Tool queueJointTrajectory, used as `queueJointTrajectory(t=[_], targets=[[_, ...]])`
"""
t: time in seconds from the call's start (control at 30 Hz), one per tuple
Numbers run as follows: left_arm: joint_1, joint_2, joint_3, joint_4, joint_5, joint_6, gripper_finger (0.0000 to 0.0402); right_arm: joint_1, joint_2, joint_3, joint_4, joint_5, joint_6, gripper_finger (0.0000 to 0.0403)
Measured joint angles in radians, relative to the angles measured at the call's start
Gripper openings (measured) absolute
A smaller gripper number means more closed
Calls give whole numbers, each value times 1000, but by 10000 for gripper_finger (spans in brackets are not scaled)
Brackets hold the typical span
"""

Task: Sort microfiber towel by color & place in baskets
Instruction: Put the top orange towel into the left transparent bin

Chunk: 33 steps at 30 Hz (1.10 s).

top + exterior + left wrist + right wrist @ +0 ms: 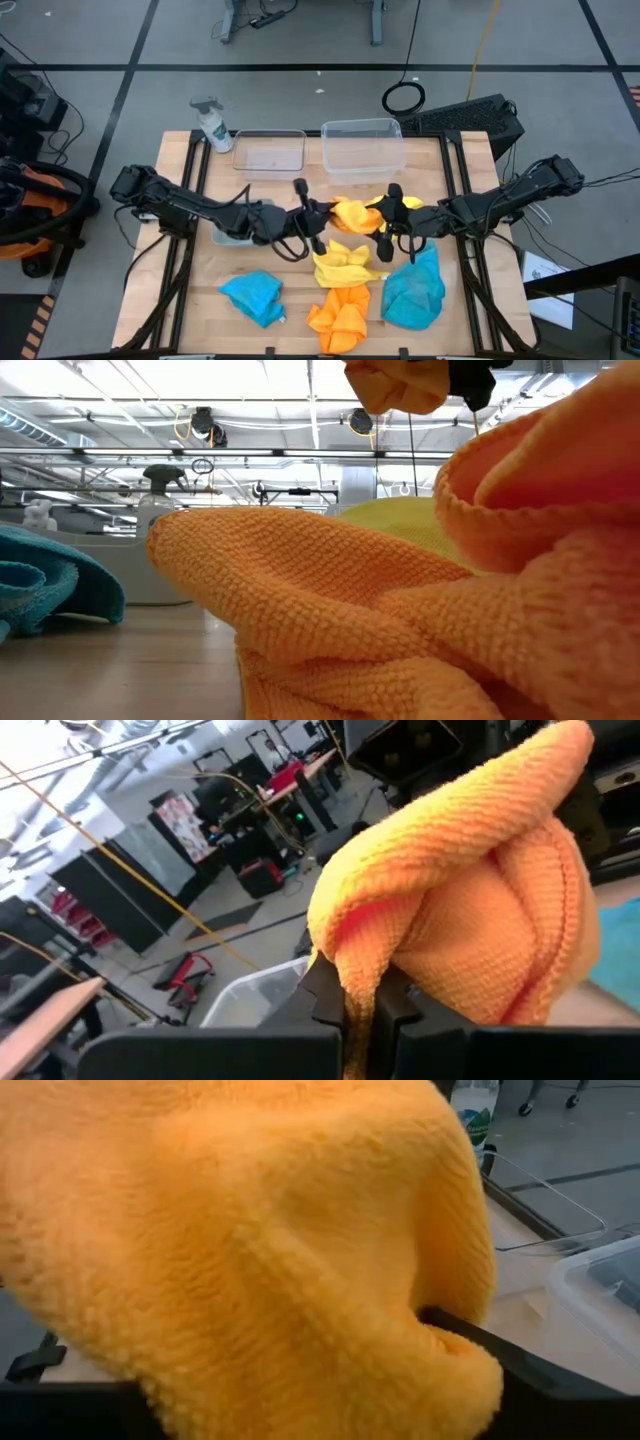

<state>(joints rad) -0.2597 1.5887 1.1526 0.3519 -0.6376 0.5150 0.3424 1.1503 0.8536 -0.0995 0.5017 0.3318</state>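
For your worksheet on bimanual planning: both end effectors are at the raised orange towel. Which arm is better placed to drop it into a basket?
Probably the left. Its end effector holds the orange towel almost directly below the nearest basket, while the right end effector sits part open against the towel.

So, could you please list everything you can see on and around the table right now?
Orange towels: 2, orange; one lifted mid-table, one at the near edge.
Yellow towel: at least 1, yellow; between the two orange ones.
Blue towels: 2, bright blue; near left and near right.
Baskets: 3, clear; two side by side at the far edge, one partly under the left arm.
Spray bottle: 1, white; far-left corner.
Table: 1, light wood.
Left tool: 1, dark; mid-table, shut on the lifted orange towel.
Right tool: 1, dark; against that towel's other side.
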Motion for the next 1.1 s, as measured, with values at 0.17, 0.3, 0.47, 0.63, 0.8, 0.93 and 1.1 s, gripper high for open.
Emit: queueJointTrajectory(t=[0.17, 0.3, 0.47, 0.63, 0.8, 0.93, 1.1], targets=[[-11, -11, 0, -9, 0, 16, 7, 0, 0, 0, 42, -1, -50, 216], [-4, -11, 1, -11, 73, -27, 7, 1, 13, 0, 189, -10, -148, 179], [10, -7, 1, -15, 123, -63, 9, 3, 43, -1, 338, -121, -223, 173], [13, -6, 1, -17, 122, -64, 14, 4, 60, -2, 371, -55, -267, 228], [13, -5, 1, -31, 126, -65, 17, 4, 61, -2, 368, 48, -389, 300], [8, -1, 1, -44, 152, -65, 18, 1, 60, -2, 394, 63, -468, 341], [9, -2, 1, -51, 169, -64, 18, 7, 60, -1, 396, 37, -538, 359]])
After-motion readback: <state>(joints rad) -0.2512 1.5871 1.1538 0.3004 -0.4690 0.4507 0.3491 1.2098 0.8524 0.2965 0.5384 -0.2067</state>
